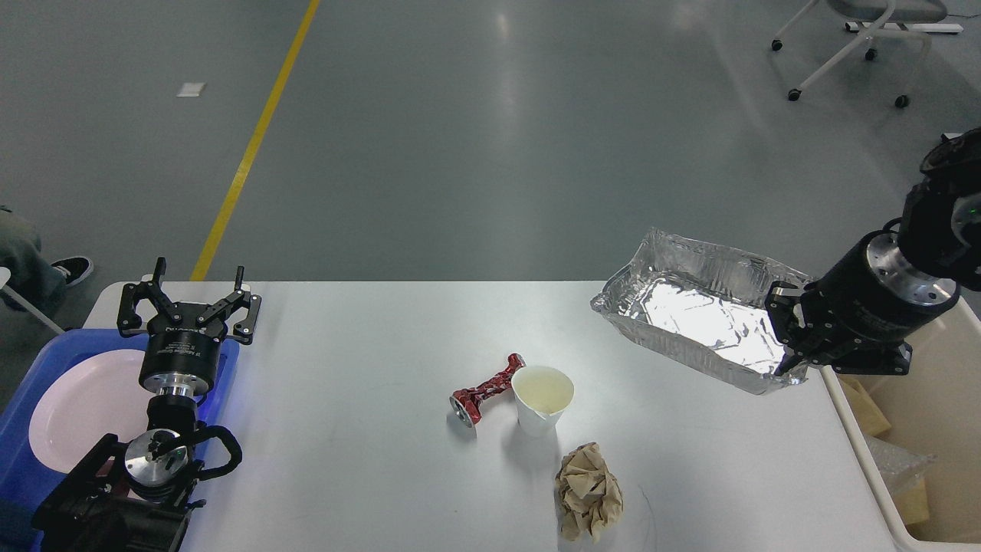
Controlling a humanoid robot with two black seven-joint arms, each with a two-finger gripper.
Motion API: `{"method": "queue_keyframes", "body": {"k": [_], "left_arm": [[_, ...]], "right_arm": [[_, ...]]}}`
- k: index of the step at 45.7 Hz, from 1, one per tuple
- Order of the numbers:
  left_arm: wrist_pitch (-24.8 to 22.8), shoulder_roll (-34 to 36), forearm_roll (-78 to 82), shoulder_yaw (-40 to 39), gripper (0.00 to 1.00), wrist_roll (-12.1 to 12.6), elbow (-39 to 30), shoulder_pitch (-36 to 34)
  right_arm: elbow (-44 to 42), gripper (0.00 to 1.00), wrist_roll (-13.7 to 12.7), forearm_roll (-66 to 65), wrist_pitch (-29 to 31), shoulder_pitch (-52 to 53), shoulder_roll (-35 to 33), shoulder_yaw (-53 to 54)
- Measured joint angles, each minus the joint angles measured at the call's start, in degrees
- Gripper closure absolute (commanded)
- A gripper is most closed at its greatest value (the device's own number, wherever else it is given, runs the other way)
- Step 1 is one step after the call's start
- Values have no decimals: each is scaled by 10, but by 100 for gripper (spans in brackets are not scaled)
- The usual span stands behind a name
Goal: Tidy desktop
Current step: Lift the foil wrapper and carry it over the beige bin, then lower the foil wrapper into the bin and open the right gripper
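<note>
A robot's head camera looks down on the desktop [368,460], a large plain white rectangular tabletop with rounded corners that fills the lower half of the view.

The right gripper [789,337] is pinched on the near right end of a crinkled silver foil baking tray [701,318], holding it lifted above the table's far right corner. The tray tilts slightly and looks empty. The step in hand seems to be carrying it to the beige plastic bin [851,429] that stands just past the table's right edge. To do this well, the arm should keep the grip firm, since thin foil bends easily. It should swing the whole tray beyond the bin's rim before letting go, so that no end catches on the wall. The bin seems to hold some brown cardboard and clear plastic wrap; its far contents are hidden by the arm.

The left gripper [188,307] has its fingers spread, holding nothing, above the table's far left corner. Beneath that arm, at the left edge, a blue plastic tray [31,383] holds one round white plate [84,410].

Near the table's middle, a crushed red drinks can [487,389] lies touching or nearly touching a white paper cup [542,399], which stands upright and looks empty. A crumpled brown paper ball [588,491] sits towards the near edge.
</note>
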Motion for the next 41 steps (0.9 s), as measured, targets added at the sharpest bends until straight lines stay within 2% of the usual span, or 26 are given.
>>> {"method": "queue_keyframes", "body": {"k": [8, 14, 19, 25, 34, 41], "left_arm": [[0, 0, 0, 0, 4, 0, 0, 0], [0, 0, 1, 1, 4, 0, 0, 1], [0, 0, 1, 0, 4, 0, 0, 1], [0, 0, 1, 0, 4, 0, 0, 1], [0, 0, 1, 1, 4, 0, 0, 1], [0, 0, 1, 1, 4, 0, 0, 1]], "right_arm": [[-30, 100, 0, -13, -75, -58, -63, -43], [-113, 100, 1, -57, -111, -145, -150, -37], [-197, 100, 1, -74, -120, -237, -211, 12], [-287, 100, 1, -83, -123, -359, -260, 119], [-426, 100, 1, -111, -136, -543, -267, 268], [-541, 100, 1, -114, -194, -690, -223, 374]]}}
